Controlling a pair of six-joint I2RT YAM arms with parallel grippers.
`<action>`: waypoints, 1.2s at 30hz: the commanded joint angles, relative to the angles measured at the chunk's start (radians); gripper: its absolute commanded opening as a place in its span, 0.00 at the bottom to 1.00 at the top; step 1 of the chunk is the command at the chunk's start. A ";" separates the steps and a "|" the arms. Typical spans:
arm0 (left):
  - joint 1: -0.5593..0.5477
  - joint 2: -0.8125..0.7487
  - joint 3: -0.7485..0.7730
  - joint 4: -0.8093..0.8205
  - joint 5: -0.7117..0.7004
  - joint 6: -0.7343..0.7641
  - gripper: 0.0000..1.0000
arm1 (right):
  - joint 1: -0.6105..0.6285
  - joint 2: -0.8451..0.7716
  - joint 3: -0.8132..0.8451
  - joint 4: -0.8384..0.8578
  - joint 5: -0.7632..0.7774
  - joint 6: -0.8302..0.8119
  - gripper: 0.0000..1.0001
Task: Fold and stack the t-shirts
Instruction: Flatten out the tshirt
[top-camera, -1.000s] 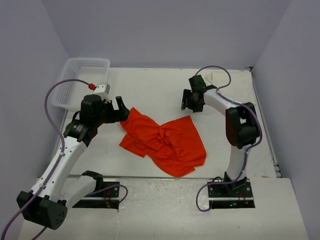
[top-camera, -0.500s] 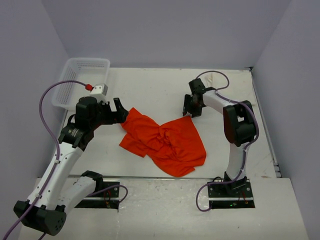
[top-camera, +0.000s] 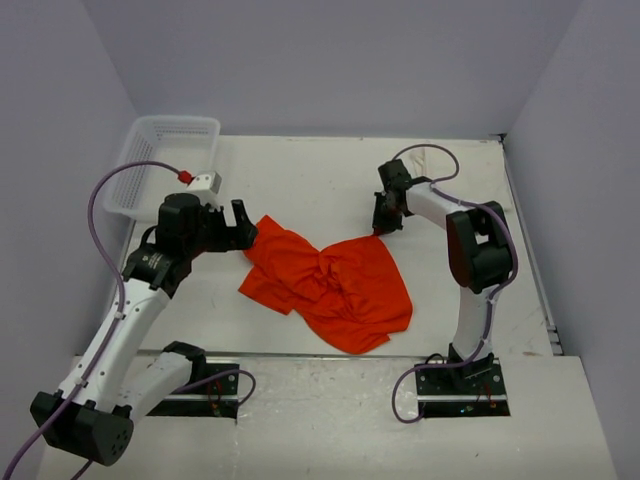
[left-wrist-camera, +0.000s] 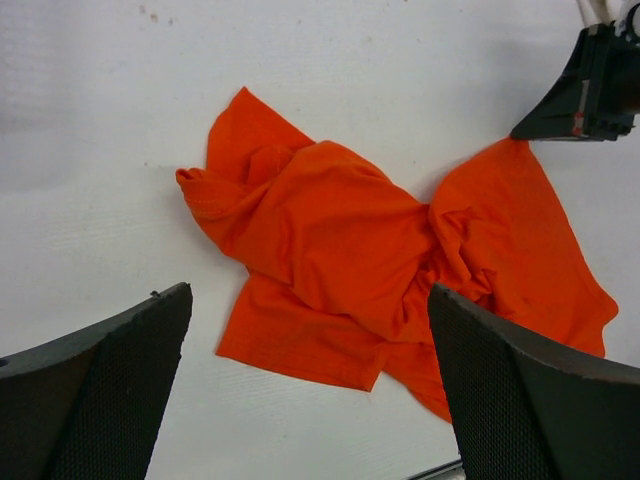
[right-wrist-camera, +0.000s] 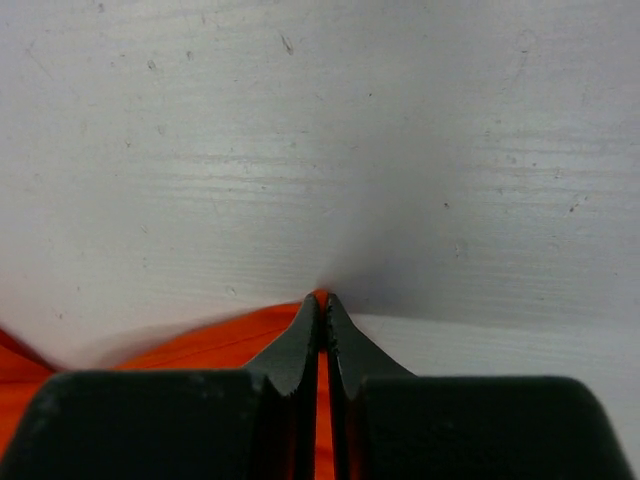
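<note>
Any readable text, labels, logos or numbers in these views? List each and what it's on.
None readable.
orange-red t-shirt: plain, no print or tag showing.
basket: no label visible.
right gripper: a small red mark in the left wrist view, too small to read.

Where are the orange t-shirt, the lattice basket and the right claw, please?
orange t-shirt (top-camera: 330, 285): top view, middle of the cloth.
lattice basket (top-camera: 178, 119): top view, far rim.
right claw (right-wrist-camera: 322, 299): right wrist view, between its shut tips, pinching the t-shirt's corner.
</note>
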 joint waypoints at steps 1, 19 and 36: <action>-0.006 0.012 -0.057 -0.020 -0.009 -0.001 1.00 | 0.001 -0.066 0.028 -0.010 0.059 -0.023 0.00; -0.075 0.164 -0.194 0.078 0.086 -0.070 0.76 | 0.030 -0.455 0.311 -0.279 0.263 -0.128 0.00; -0.221 0.449 -0.227 0.101 -0.076 -0.231 0.52 | 0.030 -0.583 0.143 -0.165 0.166 -0.112 0.00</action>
